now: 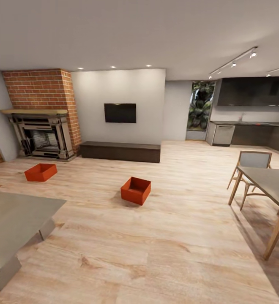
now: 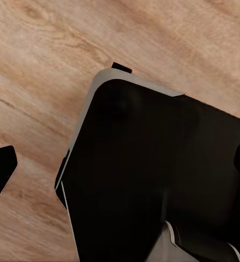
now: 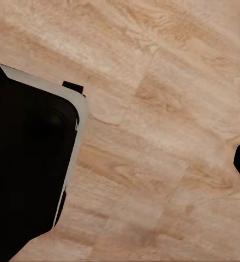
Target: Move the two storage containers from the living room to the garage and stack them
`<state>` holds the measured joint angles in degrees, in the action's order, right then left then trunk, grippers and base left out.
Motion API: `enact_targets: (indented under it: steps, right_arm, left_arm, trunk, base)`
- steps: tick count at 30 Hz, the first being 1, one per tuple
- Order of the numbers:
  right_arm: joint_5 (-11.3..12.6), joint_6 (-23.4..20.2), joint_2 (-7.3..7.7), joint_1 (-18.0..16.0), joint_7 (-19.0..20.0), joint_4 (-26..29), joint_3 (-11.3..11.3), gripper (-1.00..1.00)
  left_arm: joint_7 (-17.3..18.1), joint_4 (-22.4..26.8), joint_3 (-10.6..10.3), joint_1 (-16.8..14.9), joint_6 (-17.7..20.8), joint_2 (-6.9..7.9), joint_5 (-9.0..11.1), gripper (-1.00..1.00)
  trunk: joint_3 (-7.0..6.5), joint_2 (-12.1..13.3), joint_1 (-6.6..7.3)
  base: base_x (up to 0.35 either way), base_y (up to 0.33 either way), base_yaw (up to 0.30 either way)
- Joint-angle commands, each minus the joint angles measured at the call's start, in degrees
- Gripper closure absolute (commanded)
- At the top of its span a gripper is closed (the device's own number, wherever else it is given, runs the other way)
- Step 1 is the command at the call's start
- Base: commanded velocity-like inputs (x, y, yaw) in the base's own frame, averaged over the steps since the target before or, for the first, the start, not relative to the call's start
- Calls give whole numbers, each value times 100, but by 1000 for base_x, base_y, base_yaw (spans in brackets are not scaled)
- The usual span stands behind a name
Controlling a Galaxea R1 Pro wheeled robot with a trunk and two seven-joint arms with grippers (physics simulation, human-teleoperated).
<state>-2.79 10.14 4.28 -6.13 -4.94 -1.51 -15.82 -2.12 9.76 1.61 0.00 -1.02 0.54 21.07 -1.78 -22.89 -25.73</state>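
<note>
Light wood plank floor [image 1: 169, 236] carrying two orange-red open-top containers, well apart. Left container [image 1: 40, 172] sitting near fireplace hearth [image 1: 44, 137]; right container [image 1: 136, 190] sitting mid-room, turned corner-on. Also standing on planks: long dark bench [image 1: 120, 151] under wall, table [image 1: 274, 185] and chair [image 1: 250, 166] at right, grey low table [image 1: 12, 223] at left.

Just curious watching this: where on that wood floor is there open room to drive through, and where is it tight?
The widest bare stretch runs from the near floor up between the grey table and the dining table, right of the nearer orange bin. More bare planks lie between the two bins. It is tighter by the fireplace, where the far bin sits, and around the chairs.
</note>
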Motion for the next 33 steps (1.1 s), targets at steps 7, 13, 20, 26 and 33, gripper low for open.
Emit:
enact_targets:
  steps: [7, 13, 20, 26, 33]
  right_arm:
    - [-28, 23, -6, -7, -25, -16, -18, -100]
    - [-28, 23, -6, -3, -25, -16, -18, -100]
    - [-28, 15, -6, -3, -25, -16, -24, -100]
    - [-20, 6, -11, -6, -25, -16, -27, -100]
    - [-27, 10, -7, -3, -25, -16, -27, -100]
  left_arm:
    - [-8, 0, 14, 0, -43, -1, 3, -100]
    - [-8, 0, 14, 0, -47, -1, 3, -100]
    - [-8, 0, 14, 0, -47, -4, 3, -100]
    - [-8, 0, 14, 0, -47, -7, 3, -100]
    - [-8, 0, 14, 0, -47, -9, 3, -100]
  trunk:
    - [2, -3, -5]
    - [2, -3, -5]
    - [2, -3, -5]
    - [2, -3, -5]
    - [2, -3, -5]
  base:
    - [323, 0, -281]
    - [323, 0, -286]
    - [323, 0, -78]
    - [323, 56, -2]
    - [323, 104, 0]
